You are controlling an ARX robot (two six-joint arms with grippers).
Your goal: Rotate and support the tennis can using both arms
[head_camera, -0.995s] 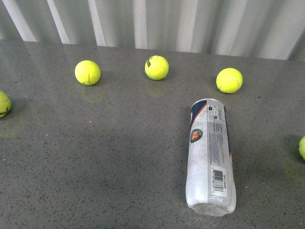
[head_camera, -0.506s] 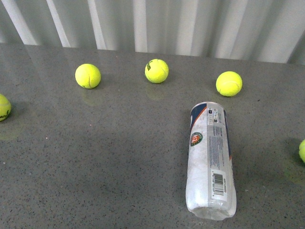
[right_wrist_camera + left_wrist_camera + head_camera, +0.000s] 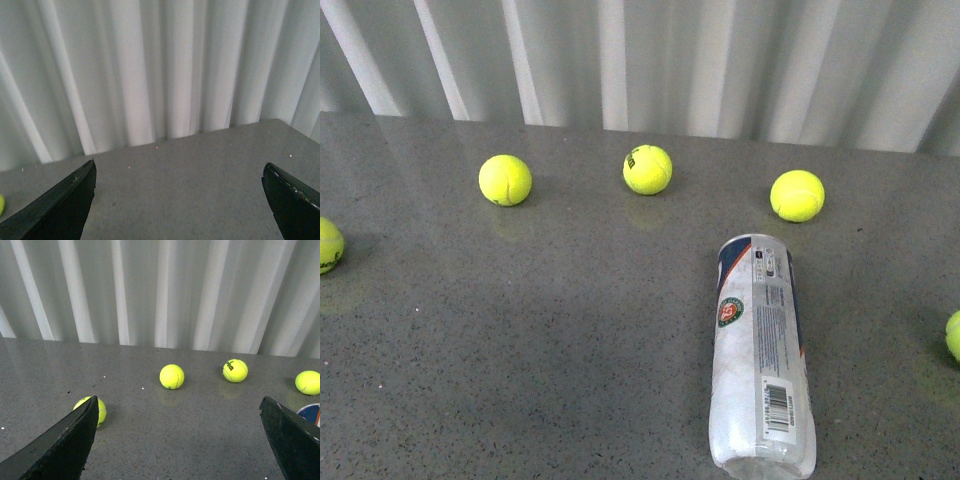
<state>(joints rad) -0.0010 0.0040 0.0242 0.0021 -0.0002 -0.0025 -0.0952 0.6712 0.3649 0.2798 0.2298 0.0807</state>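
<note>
The tennis can (image 3: pixel 761 355) lies on its side on the grey table, right of centre in the front view, its clear base toward the near edge and its blue-and-white end pointing away. Barcode and round red-green emblem face up. A sliver of the can (image 3: pixel 311 413) shows in the left wrist view. Neither arm appears in the front view. My left gripper (image 3: pixel 179 440) is open over bare table, nothing between its black fingers (image 3: pixel 65 447). My right gripper (image 3: pixel 179 205) is open too, over bare table near the curtain.
Yellow-green tennis balls lie about the table: three in a far row (image 3: pixel 505 180), (image 3: pixel 647 169), (image 3: pixel 797 195), one at the left edge (image 3: pixel 326 246), one at the right edge (image 3: pixel 954 335). A white pleated curtain (image 3: pixel 640 60) closes the back. The table's corner (image 3: pixel 280 122) shows in the right wrist view.
The whole front view has slid downward in the picture, showing more curtain. The can and balls keep their places relative to one another.
</note>
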